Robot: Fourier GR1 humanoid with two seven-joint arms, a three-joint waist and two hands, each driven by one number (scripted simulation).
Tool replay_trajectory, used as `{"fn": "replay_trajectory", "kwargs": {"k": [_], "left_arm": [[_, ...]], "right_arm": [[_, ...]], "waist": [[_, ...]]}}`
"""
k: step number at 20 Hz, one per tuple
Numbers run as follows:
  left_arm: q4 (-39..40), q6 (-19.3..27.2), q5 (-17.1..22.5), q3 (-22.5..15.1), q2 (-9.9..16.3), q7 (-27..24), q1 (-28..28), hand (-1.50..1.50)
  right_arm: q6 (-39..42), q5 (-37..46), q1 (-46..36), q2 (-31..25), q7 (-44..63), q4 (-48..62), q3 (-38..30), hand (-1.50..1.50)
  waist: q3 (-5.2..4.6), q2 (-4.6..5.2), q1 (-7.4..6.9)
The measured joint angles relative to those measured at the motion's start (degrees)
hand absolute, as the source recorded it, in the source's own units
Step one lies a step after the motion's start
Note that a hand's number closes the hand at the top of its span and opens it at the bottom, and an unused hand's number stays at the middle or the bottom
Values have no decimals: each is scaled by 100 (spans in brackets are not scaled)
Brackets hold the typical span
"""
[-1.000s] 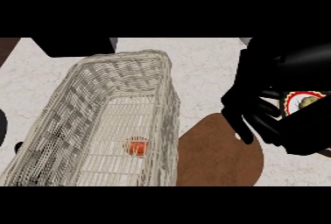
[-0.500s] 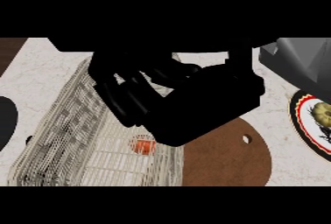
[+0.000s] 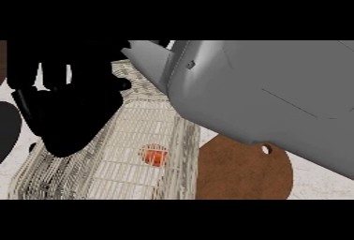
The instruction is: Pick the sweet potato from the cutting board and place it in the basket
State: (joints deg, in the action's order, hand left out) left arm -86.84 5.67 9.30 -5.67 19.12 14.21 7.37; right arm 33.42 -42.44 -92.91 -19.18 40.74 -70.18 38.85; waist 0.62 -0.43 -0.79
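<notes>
The sweet potato point(image 3: 153, 155) is a small, rounded, orange-red lump, seen through the pale wire weave and lying on the floor of the basket point(image 3: 181, 154), towards its near right part. The basket is a long, whitish wicker-like trough running from the near left to the far middle of the table point(image 3: 318, 187), which is a light speckled stone colour. Just right of the basket lies the brown round cutting board point(image 3: 235, 173), with a small hole point(image 3: 265, 149) at its far right rim and nothing resting on its visible face.

A broad grey forearm point(image 3: 262, 93) sweeps across from the right edge to the far middle, hiding much of the scene. At its end the black right hand point(image 3: 66, 117) hangs over the left side of the basket, its fingers point(image 3: 31, 70) curled and bunched, pointing down towards the near side, holding nothing.

Half a second ago that hand was bunched over the middle of the basket, directly above the sweet potato; it has since swung left, and the forearm now fills the upper right. The sweet potato has stayed in the basket. A dark shape at the left edge cannot be identified.
</notes>
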Motion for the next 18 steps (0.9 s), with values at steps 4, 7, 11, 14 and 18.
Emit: {"fn": "replay_trajectory", "kwargs": {"k": [4, 7, 11, 14, 18], "left_arm": [[27, 11, -43, 3, -72, -65, 10, 0], [26, 44, -85, 19, -115, -72, 8, 0], [23, -39, -61, 60, -109, -57, 11, 0], [-5, -41, -67, 80, -111, 23, -11, 0], [3, -24, -166, 54, -153, -39, -44, 0]], "right_arm": [[-154, -31, 286, 258, 173, 292, -32, 150], [-189, 145, 506, 416, 120, 453, -46, 150], [-103, 492, 863, 488, -89, 553, -45, 150], [-54, 1106, 925, 372, -323, 579, 78, 150], [183, 1989, 974, 251, -1010, 711, 279, -150]], "waist": [[19, 4, 29], [26, 10, 25], [25, 15, 26], [21, 29, 10], [20, 53, -34]]}}
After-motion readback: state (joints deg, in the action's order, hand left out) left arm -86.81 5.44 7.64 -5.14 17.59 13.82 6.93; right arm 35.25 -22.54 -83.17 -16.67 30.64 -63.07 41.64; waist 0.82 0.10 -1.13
